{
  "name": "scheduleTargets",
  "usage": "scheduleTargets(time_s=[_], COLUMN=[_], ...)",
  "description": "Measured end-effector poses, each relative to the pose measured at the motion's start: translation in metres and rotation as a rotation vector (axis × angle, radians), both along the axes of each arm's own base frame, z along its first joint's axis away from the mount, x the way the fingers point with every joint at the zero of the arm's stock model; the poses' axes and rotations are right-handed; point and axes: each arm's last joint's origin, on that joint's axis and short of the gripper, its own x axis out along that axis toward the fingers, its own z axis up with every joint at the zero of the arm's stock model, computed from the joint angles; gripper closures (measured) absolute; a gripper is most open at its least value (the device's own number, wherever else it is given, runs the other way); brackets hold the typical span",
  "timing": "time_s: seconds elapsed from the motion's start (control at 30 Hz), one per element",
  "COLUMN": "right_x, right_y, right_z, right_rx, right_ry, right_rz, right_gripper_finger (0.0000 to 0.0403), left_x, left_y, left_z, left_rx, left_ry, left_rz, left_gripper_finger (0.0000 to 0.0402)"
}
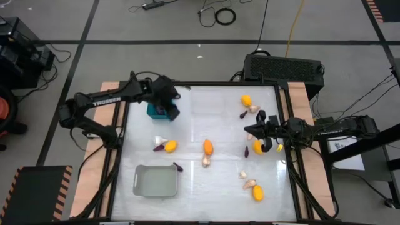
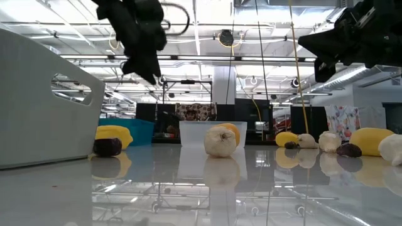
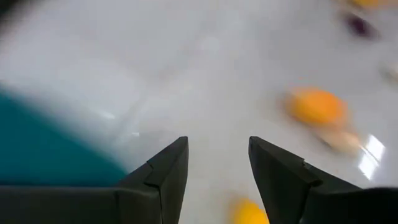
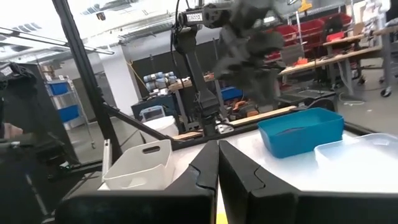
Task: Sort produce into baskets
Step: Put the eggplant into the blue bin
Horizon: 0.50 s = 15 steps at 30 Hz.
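The produce is seen scattered over the white table [image 1: 200, 181]: yellow-orange ovals [image 1: 208, 147], dark purple eggplant shapes [image 1: 177, 167] and pale garlic-like bulbs [image 1: 205, 161]. Most pieces are found toward three o'clock of the table in the high view, a smaller group at its centre. The teal basket [image 1: 157, 112] is placed toward ten o'clock, the clear basket [image 1: 214, 103] at twelve, the pale grey basket [image 1: 155, 181] toward seven.

The left gripper [image 1: 169, 103] is held above the teal basket, its fingers [image 3: 168, 171] parted with nothing between them. The right gripper [image 1: 257, 131] is held at three o'clock among the ovals and bulbs, its fingers [image 4: 202, 165] pressed together and empty.

The tabletop is glossy and reflections are carried on it. Beyond it, a workshop with shelving, ceiling lights and cables on a grey floor is seen.
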Motion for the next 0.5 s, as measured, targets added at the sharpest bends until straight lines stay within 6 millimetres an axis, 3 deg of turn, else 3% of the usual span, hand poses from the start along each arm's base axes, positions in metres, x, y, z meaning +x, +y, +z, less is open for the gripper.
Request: scheduleTargets(time_s=[0.27, 0.37, 0.5], right_x=[0.000, 0.000, 0.000], right_y=[0.000, 0.000, 0.000], right_z=[0.000, 0.000, 0.000], right_rx=[0.007, 0.007, 0.007], right_ry=[0.000, 0.000, -0.001], right_rz=[-0.002, -0.002, -0.003], right_gripper_finger=[0.0399, 0.0399, 0.0399], left_x=[0.014, 0.026, 0.045], left_y=[-0.075, -0.105, -0.140], left_z=[0.007, 0.005, -0.002], left_rx=[-0.169, -0.073, 0.044], left_ry=[-0.065, -0.121, -0.189], left_rz=[-0.365, -0.536, -0.639], left_gripper_finger=[0.0226, 0.0226, 0.0226])
